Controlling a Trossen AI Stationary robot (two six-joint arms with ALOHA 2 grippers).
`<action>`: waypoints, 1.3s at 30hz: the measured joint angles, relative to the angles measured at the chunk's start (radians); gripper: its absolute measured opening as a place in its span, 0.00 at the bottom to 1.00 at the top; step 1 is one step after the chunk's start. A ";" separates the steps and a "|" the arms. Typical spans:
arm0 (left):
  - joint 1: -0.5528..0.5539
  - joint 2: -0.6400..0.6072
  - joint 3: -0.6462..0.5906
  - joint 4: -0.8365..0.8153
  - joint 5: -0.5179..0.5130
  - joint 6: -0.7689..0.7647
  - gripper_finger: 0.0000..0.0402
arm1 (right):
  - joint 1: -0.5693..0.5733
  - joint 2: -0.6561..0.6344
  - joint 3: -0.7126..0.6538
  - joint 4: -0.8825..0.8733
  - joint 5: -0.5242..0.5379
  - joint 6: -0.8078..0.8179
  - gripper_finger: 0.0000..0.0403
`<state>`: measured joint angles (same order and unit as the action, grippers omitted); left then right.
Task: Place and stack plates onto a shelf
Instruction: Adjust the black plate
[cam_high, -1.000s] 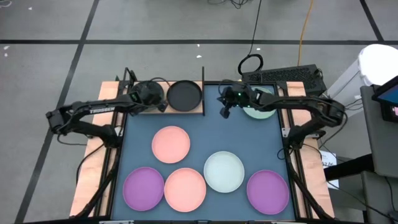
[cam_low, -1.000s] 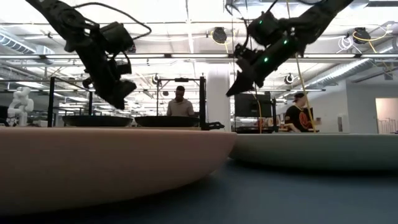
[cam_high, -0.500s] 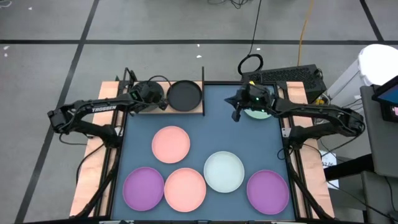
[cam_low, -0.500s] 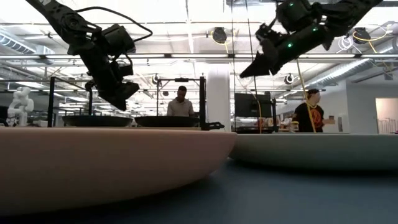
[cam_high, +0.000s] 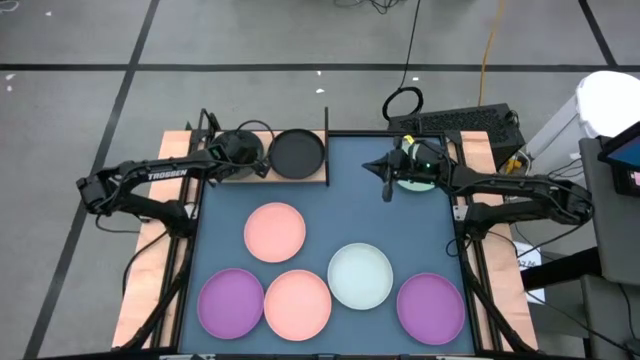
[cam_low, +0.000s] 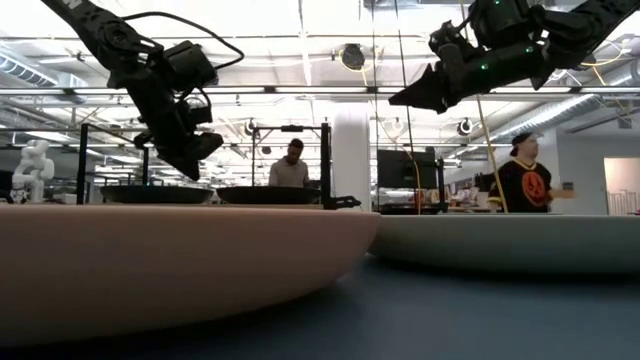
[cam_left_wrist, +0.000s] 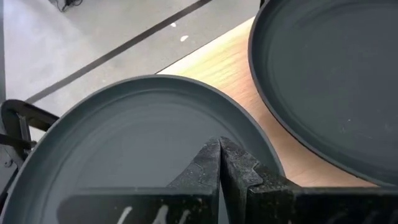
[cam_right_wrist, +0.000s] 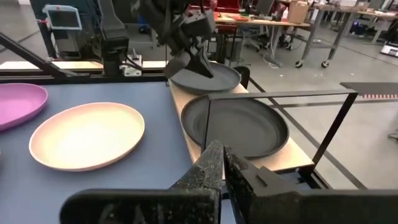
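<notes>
Left hand (cam_left_wrist: 221, 163) is clenched, fingers pressed together with nothing between them, hanging just above a black plate (cam_left_wrist: 134, 143) on the shelf (cam_high: 262, 174) at the desk's far left. The second black plate (cam_high: 297, 152) sits right beside it on the same board, so 2 of 8 look placed. Right hand (cam_high: 386, 190) is clenched and empty too, raised over the far right of the mat (cam_high: 325, 215), next to the pale green plate (cam_high: 418, 178).

Out on the mat: 2 pink plates (cam_high: 275, 231), 2 purple plates (cam_high: 231, 303) and 1 pale blue-white plate (cam_high: 360, 275), all flat and apart or barely touching.

These look like light, stiff plastic, smooth and likely slippery, not fragile. Lying flat, my bet is a pinch across the raised rim, one finger inside and one under the lip.

Against 1 second ago: the left hand has shut from partly open and barely moved. The right hand has drawn back from mid-mat toward the green plate and lifted higher. No plate has shifted.
</notes>
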<state>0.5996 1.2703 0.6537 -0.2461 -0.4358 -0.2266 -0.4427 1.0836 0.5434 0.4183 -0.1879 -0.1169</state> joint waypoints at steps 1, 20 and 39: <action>0.003 0.006 0.000 -0.004 0.000 -0.010 0.01 | 0.000 0.000 0.000 0.000 0.000 -0.001 0.00; 0.024 0.124 0.001 0.095 0.114 -0.015 0.01 | 0.000 0.000 0.000 -0.003 -0.001 -0.012 0.00; 0.013 0.123 0.001 0.146 0.125 0.012 0.01 | 0.000 0.000 0.000 -0.012 -0.001 -0.019 0.00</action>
<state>0.6125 1.3937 0.6544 -0.1005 -0.3111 -0.2146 -0.4427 1.0836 0.5438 0.4059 -0.1886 -0.1360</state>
